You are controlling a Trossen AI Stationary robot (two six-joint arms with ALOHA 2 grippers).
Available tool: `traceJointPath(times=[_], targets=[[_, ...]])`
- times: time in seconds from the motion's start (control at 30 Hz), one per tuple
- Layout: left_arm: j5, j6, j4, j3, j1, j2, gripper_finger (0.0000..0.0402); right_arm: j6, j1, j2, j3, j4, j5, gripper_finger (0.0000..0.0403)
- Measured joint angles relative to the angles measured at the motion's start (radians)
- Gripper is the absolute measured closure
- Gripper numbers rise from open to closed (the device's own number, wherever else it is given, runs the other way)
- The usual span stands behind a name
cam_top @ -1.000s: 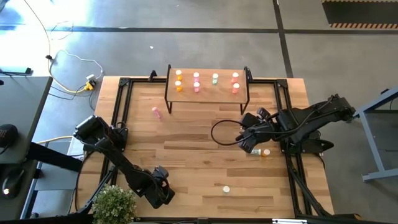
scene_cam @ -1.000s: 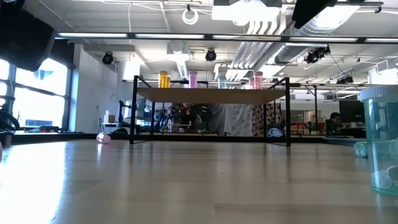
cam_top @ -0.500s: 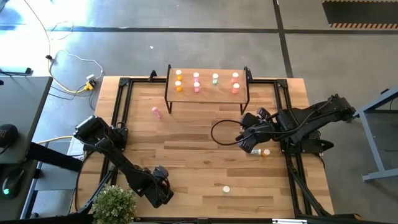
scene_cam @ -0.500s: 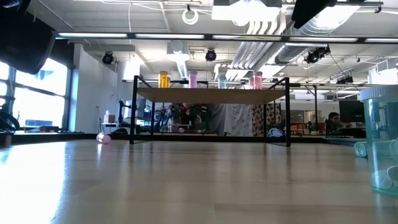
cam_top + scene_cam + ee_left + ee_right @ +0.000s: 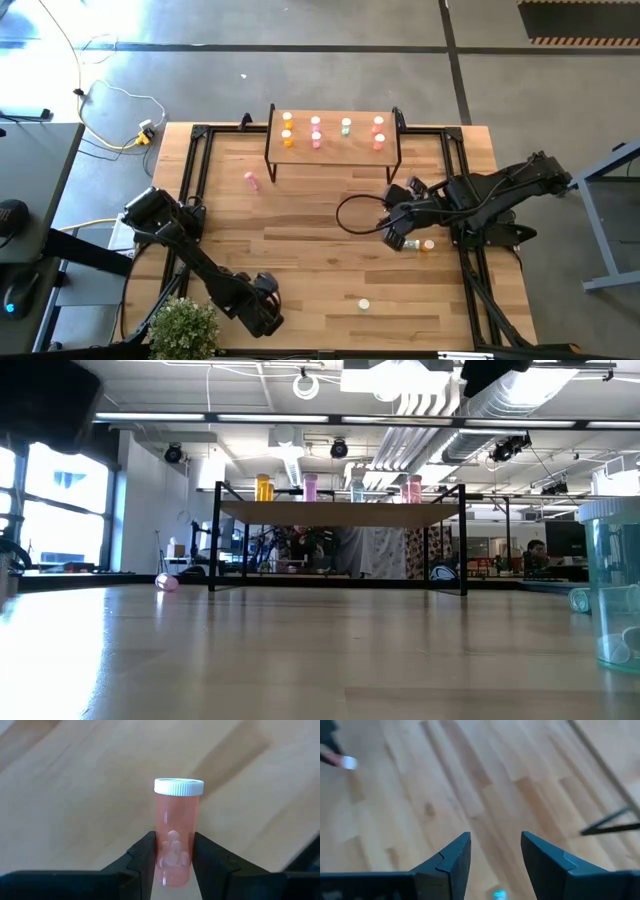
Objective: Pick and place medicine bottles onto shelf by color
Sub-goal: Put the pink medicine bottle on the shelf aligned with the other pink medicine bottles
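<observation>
1. Risk near the bench's (image 5: 330, 250) front edge: the left hand (image 5: 172, 862) is closed on a pink bottle (image 5: 176, 832) low on its body, so the bottle can tip or slide out when lifted.
2. Risk in the middle: the right hand (image 5: 495, 857), fingers apart and empty, hovers beside one lying and one upright bottle and may knock them.
3. Shelf (image 5: 333, 147) at the far side holds sorted bottles.
4. Compared with a second ago, the left hand has closed and moved a little.

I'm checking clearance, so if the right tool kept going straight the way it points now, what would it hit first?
Probably the bare wooden table: the right tool, fingers apart and empty, angles down at the planks. Depth is unclear.
</observation>
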Motion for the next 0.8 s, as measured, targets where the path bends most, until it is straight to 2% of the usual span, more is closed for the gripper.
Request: traceJointPath(times=[0.3, 0.53, 0.8], targets=[[-0.026, 0.268, -0.002, 0.102, 0.108, -0.003, 0.0298, -0.147, -0.065, 0.000, 0.000, 0.111, -0.159, 0.0196], [-0.044, 0.502, 0.003, 0.198, 0.216, -0.004, 0.0298, -0.248, -0.080, -0.030, 0.000, 0.135, -0.261, 0.0194], [-0.062, 0.800, 0.117, 0.311, 0.344, -0.005, 0.0298, -0.341, -0.080, -0.121, 0.000, 0.234, -0.332, 0.0194]])
